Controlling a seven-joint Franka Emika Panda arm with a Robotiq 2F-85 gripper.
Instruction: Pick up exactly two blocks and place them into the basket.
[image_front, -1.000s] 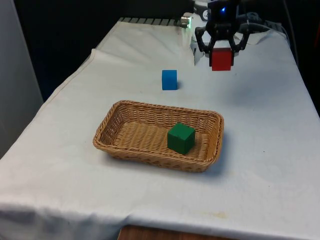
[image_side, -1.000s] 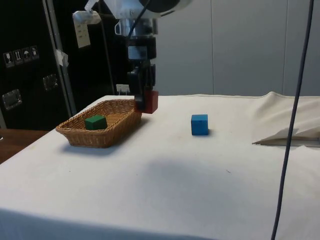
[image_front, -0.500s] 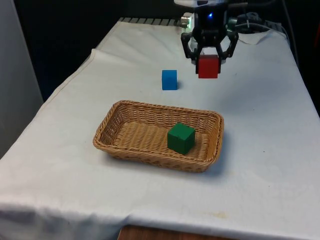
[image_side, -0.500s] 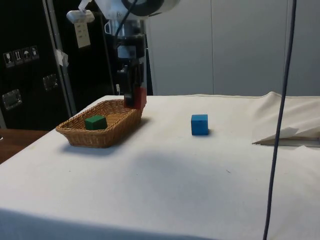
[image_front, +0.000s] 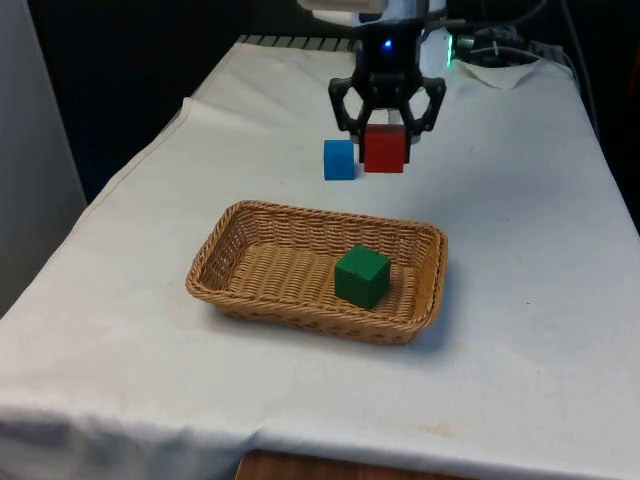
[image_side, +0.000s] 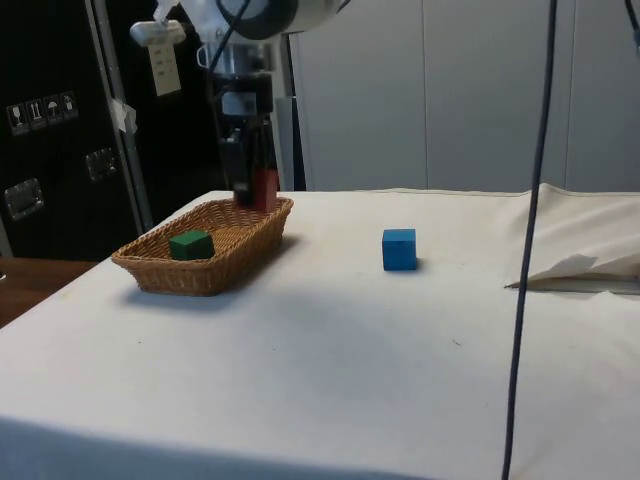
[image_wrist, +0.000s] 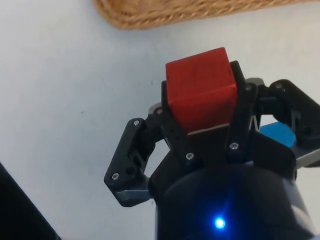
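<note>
Gripper (image_front: 385, 140), moved toward the basket (image_front: 262, 220) since earlier, clamps the red block (image_front: 384, 150) (airborne beside blue block (image_front: 339, 160)).

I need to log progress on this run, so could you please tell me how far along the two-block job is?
Done: the green block lies in the basket. In hand: the tool grips the red block in the air, short of the basket's far rim beside the blue block. Left: carry the red block over the basket and release it; the blue one should stay on the cloth.
</note>
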